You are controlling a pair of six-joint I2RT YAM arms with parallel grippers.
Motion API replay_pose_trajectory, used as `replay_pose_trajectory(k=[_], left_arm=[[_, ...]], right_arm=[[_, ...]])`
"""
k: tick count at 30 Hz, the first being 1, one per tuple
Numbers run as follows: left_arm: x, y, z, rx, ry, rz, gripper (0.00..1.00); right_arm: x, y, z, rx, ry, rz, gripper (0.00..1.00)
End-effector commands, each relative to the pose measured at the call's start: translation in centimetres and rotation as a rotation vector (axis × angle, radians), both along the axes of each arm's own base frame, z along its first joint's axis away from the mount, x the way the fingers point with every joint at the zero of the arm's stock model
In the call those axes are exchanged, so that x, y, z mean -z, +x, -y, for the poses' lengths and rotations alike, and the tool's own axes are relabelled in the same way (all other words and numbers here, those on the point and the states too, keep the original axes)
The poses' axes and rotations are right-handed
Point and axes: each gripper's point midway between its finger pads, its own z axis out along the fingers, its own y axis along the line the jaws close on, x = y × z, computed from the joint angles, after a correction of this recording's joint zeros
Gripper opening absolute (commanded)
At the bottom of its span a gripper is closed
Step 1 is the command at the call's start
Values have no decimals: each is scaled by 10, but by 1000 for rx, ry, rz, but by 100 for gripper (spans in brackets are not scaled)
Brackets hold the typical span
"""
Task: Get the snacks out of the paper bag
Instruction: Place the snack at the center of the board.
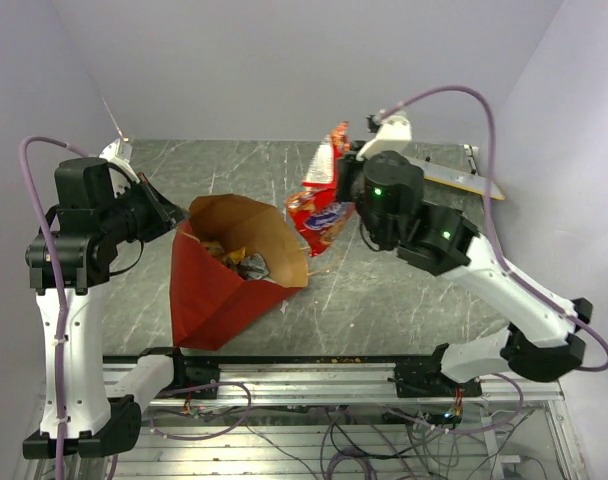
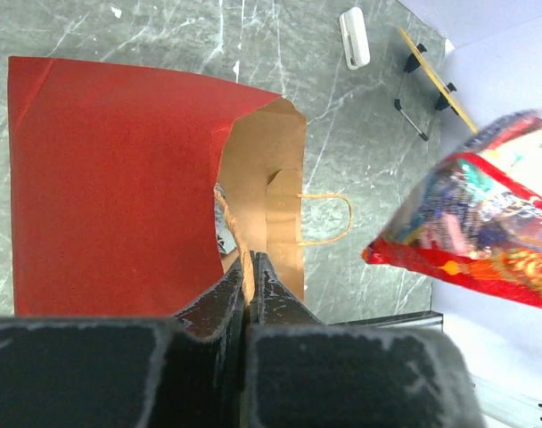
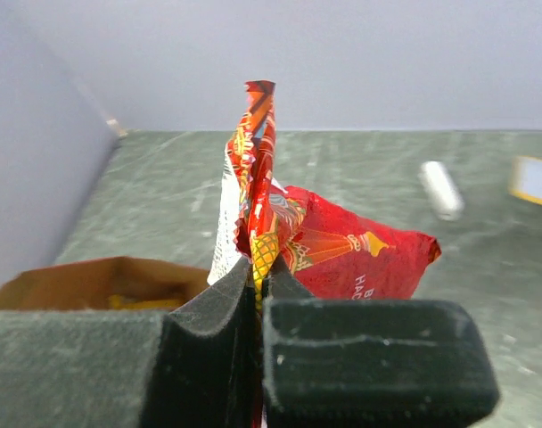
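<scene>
The red paper bag (image 1: 209,285) lies tilted on the table, its brown mouth (image 1: 246,225) open to the upper right. Yellow and silver wrapped candy bars (image 1: 239,260) show inside. My left gripper (image 1: 176,214) is shut on the bag's near twisted-paper handle (image 2: 238,242) and holds that rim up. The other handle (image 2: 324,218) hangs loose. My right gripper (image 1: 346,182) is shut on the edge of the shiny red chip bag (image 1: 322,208) and holds it in the air, just right of the bag's mouth. The chip bag also shows in the right wrist view (image 3: 342,245) and the left wrist view (image 2: 485,218).
A small white oblong block (image 2: 354,37) lies at the back of the table. A long flat grey strip with a yellow edge (image 1: 462,178) sits on a black stand at the back right. The table's metal front rail (image 1: 314,375) runs along the near edge.
</scene>
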Motion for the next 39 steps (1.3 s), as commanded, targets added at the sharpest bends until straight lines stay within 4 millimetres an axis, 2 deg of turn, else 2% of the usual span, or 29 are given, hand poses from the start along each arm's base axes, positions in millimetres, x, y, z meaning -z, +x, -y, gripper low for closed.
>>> replay_pose_trajectory(k=[1,4,6,9,10,11,12,16,21,24,26,30,31,32,35,37,39], left_arm=[[-13,-1,4,44,15,42,7],[-14,-1,2,43,30,42,7],[-14,-1,1,37,29,39,7],[-14,-1,7,52,-3,36,7],[-14,0,9,57,-15,37,7],[-14,1,10,62,-25,39,7],[-14,2,11,64,-32,38,7],[-14,4,13,74,-41,33,7],[-15,5,14,72,-50,35,7],[-14,5,14,67,-55,30,7],[-15,4,15,71,-59,27,7],[-12,3,14,64,-54,15,7],[-11,2,14,62,-53,12,7],[-11,3,13,60,-54,9,7],[-10,4,12,50,-56,6,7],[-9,5,11,41,-58,4,7],[-8,7,11,31,-62,1,7]], right_arm=[[-29,-9,102,337,-10,92,0],[-10,-23,145,466,-50,59,0],[12,-35,167,523,-28,13,0],[65,-56,191,580,95,-112,0],[88,-63,197,608,160,-164,0],[102,-71,201,623,213,-210,0],[125,-77,206,631,187,-255,0],[177,-93,206,641,257,-379,0],[238,-102,196,675,137,-510,0],[269,-97,188,700,22,-545,0],[286,-83,185,731,-47,-568,0],[321,-44,185,780,-117,-671,0],[325,-34,185,773,-121,-676,0],[321,-20,179,743,-119,-666,0],[310,9,170,679,-156,-630,28],[307,16,176,671,-205,-636,50],[306,22,176,620,-237,-646,65]])
